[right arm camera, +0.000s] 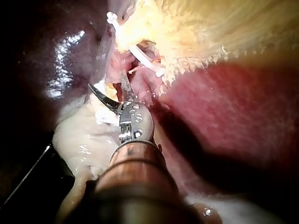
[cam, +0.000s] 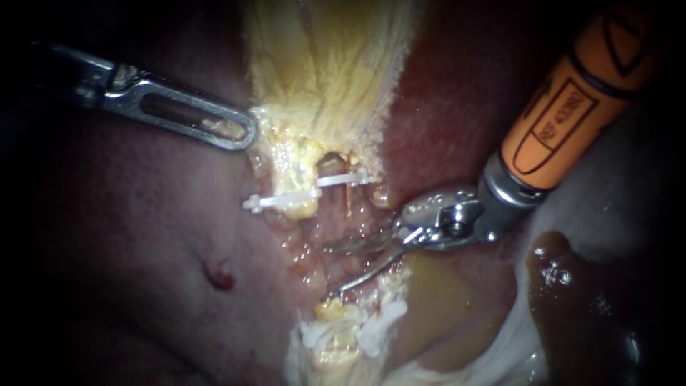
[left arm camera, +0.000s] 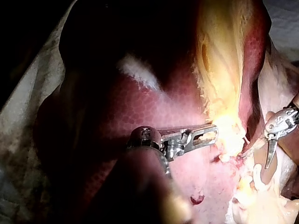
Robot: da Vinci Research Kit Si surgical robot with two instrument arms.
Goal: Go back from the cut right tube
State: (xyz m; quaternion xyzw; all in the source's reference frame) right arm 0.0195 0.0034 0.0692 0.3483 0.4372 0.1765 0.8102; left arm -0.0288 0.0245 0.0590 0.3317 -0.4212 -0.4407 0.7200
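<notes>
Withdrawal looks hardly begun — the right instrument (cam: 331,271) (blades apart, holding nothing) lies near the clip (cam: 336,179).

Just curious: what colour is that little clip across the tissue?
White; the clip shows best in the endoscope view.

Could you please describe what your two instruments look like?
My left instrument is bare silver metal: a long, flat, round-ended tip with a lengthwise slot, on a darker hinged neck. My right instrument has an orange shaft with black outlined markings, a silver collar and wrist, and two thin, curved, pointed blades.
</notes>
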